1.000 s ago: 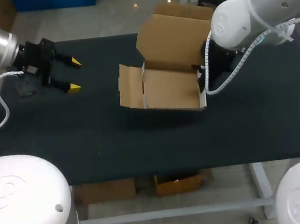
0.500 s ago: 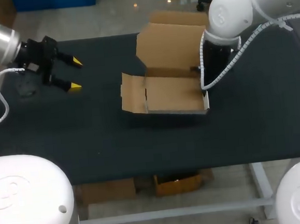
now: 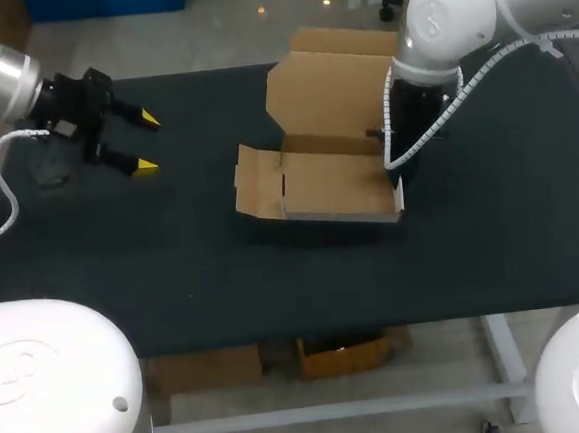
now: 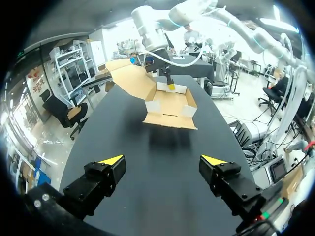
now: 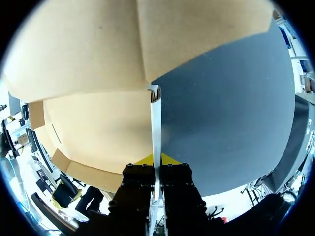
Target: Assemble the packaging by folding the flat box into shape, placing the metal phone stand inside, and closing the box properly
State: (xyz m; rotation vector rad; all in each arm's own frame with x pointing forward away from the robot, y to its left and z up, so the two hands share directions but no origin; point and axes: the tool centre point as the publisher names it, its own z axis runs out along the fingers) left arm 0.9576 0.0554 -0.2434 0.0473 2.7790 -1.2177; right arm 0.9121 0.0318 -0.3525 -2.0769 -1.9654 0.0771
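Note:
A brown cardboard box is held half folded just above the black table, its lid tipped up and back and a side flap spread toward the left. My right gripper is at the box's right side, shut on the thin side wall, whose white edge runs between the fingertips. Far to the left, my left gripper hangs open over bare table, apart from the box ahead of it. No phone stand shows in the box.
A small dark shape lies on the table under my left arm; I cannot tell what it is. The table's near edge runs across the front, with open black surface between the box and that edge.
My right arm has moved only slightly with the side wall in its grip, and the box has shifted slightly right. The left gripper has barely moved.

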